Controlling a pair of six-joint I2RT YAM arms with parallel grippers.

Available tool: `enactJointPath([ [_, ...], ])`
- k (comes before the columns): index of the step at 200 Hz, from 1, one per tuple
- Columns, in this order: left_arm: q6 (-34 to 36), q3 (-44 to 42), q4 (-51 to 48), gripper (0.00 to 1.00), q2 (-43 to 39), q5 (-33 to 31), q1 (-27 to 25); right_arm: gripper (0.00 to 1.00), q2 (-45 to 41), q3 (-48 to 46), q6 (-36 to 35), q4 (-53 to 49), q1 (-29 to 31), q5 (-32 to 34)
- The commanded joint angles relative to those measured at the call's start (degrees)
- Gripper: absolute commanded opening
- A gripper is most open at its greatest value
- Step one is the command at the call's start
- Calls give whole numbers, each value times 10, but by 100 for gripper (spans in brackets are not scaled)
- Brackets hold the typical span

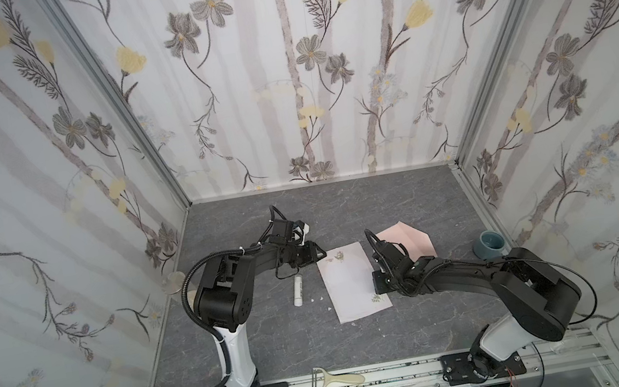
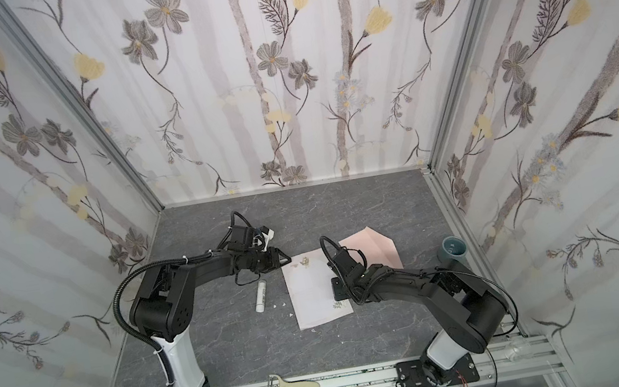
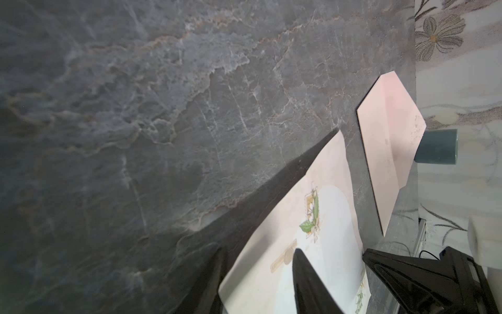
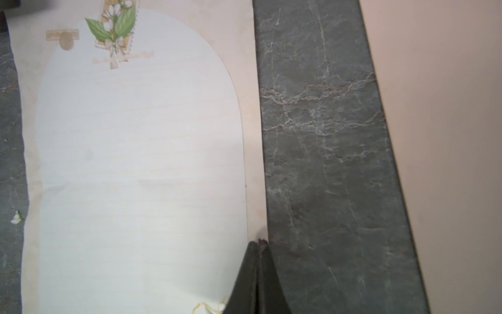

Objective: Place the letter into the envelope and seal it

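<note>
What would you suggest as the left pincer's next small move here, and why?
Probably close the left pincer on the letter at its far corner: the jaws stand open astride that slightly raised edge, while the shut right pincer rests on the edge nearest the envelope, which lies apart from the sheet.

— Operator, is there any writing here you can read?

— No, none you could read out. The letter (image 4: 141, 163) has one faint line of print under its flower picture (image 4: 114, 30) in the right wrist view. The characters run together, so you cannot make out a single word.

— What about the white tube (image 1: 298, 290) beside it?

— It is too small in both top views. You cannot tell whether it carries a label.

— And the envelope (image 3: 385, 163)?

— The left wrist view shows you a few faint specks on its face. They are too blurred to call writing.
</note>
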Motion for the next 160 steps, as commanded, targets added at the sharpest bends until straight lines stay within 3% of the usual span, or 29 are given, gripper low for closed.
enactJointPath([
  [1, 0, 4, -16, 43, 5, 9, 1, 0, -2, 4, 0, 4, 1, 5],
  [160, -8, 18, -14, 37, 26, 33, -13, 0, 23, 16, -6, 11, 1, 11],
])
